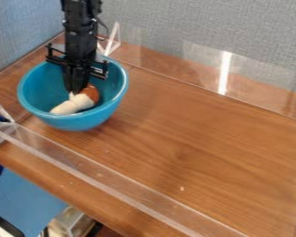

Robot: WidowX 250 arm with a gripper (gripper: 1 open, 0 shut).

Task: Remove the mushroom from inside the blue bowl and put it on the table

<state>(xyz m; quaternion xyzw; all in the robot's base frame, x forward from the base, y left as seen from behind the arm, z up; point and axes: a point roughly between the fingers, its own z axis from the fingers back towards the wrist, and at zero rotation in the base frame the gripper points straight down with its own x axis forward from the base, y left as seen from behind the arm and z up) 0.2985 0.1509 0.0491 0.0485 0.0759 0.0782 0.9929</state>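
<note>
Table (213, 139) open to the right. Blue bowl (40, 97) back-left, mushroom (77, 100) lying inside. Fingers (78, 85) clenched on the mushroom's cap end. Lift straight up, clear the rim before traversing.

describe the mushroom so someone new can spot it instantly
Find the blue bowl at the left end of the wooden table. The mushroom lies inside it, under the black gripper. It is the only small thing there: cream stem, reddish-brown cap.
</note>
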